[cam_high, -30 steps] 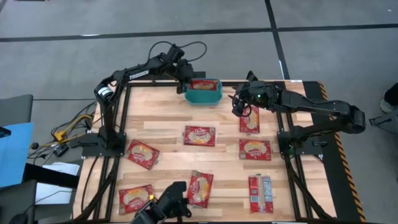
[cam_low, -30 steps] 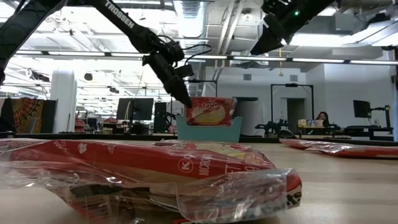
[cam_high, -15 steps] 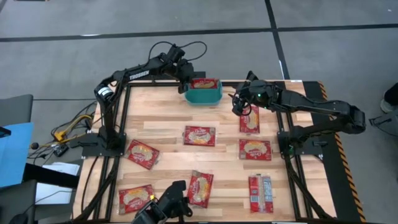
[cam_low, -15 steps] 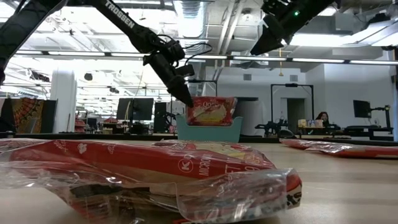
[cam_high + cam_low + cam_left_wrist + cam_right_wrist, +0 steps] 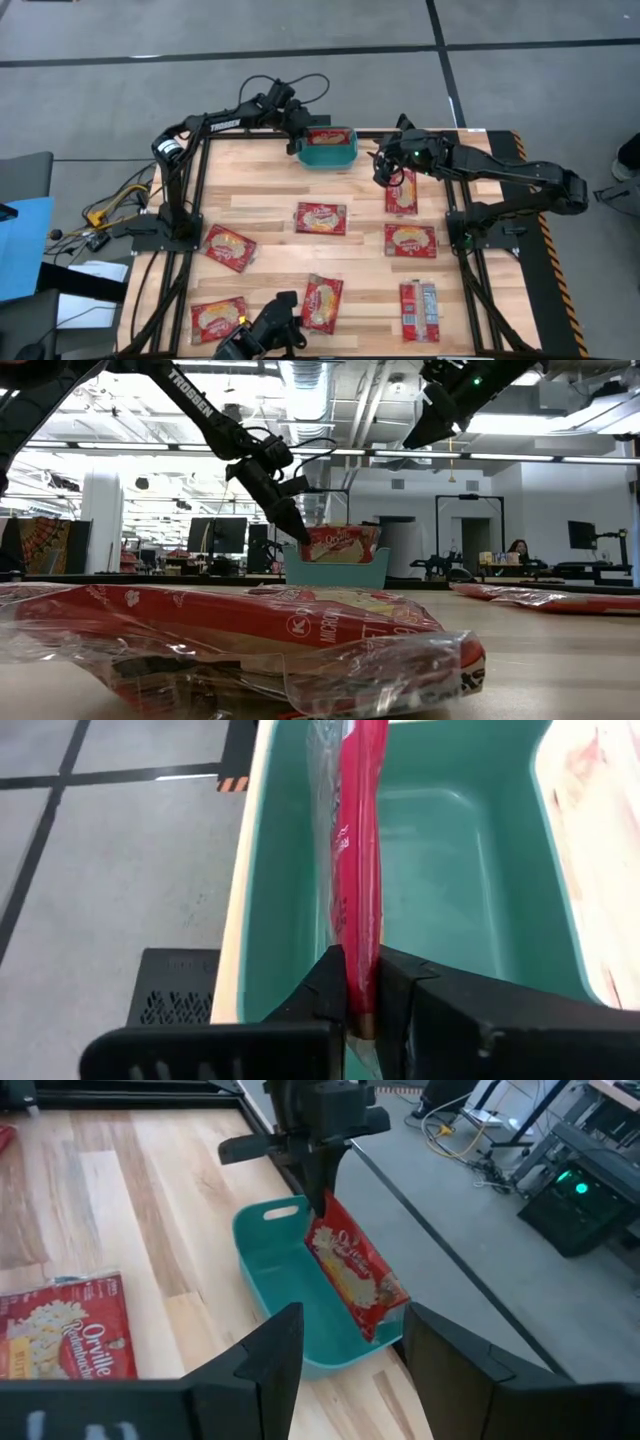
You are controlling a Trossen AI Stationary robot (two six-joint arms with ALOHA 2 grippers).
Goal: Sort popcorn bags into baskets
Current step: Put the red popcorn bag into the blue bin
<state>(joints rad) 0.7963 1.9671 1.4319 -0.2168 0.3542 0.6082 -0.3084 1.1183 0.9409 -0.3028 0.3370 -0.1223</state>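
Popcorn bag hung edge-up inside the teal basket, pinched by the left gripper. Released tilted, it risked leaning over the rim and sliding out. Right gripper hovered open nearby, empty. Against a second before, the bag sat lower.

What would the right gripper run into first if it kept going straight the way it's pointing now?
Probably the small teal-green plastic bin, or the red popcorn packet that the left gripper holds in it. The open right gripper faces both; depth is unclear.
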